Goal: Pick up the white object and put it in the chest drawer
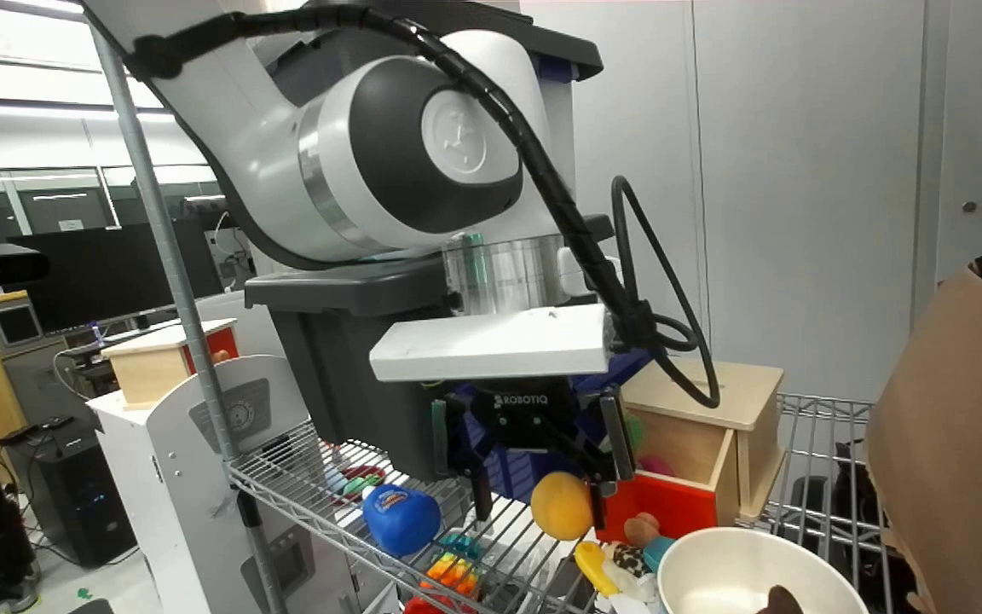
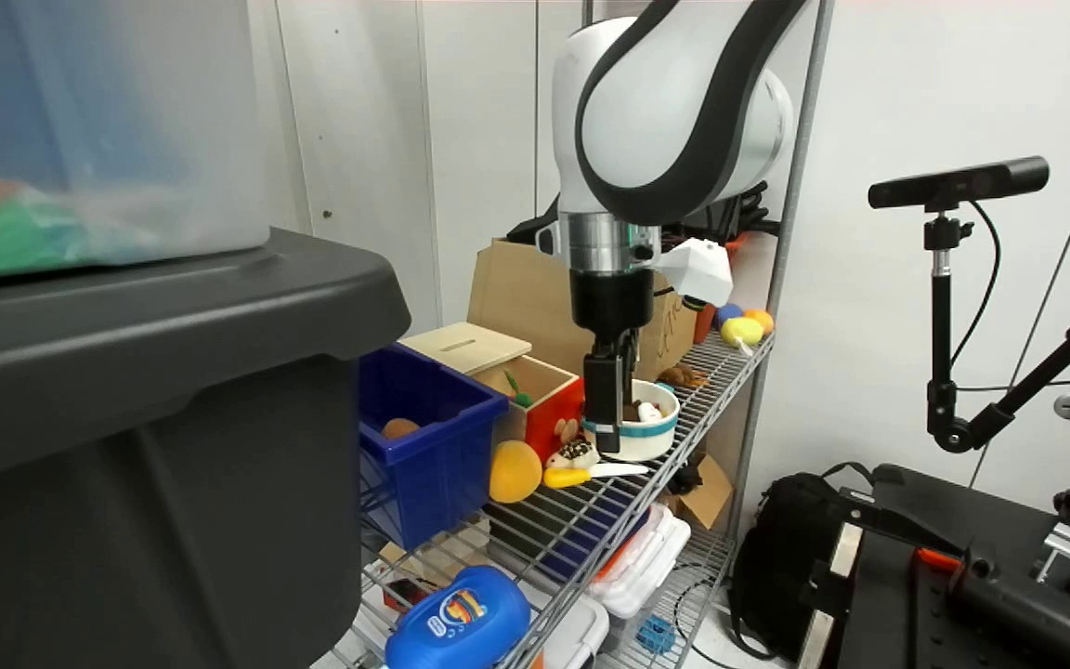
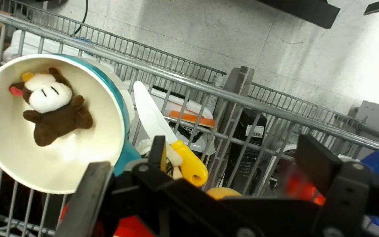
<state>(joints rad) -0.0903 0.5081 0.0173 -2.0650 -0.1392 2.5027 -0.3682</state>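
Fingers (image 1: 481, 496) spread; only exterior views show inside the chest drawer (image 1: 678, 503).

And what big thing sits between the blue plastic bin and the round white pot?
A light wooden box with its red drawer standing open; that shows in an exterior view.

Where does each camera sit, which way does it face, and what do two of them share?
In an exterior view: nearer the bowl, facing the bottle; the arm and end effector show.
In an exterior view: nearer the bottle, looking past the blue bin toward the bowl; arm and end effector show.
In the wrist view: at the arm's end, looking down at the cow in the bowl and floor beyond; the end effector shows.
Both exterior views share the chest drawer, bottle and bowl.
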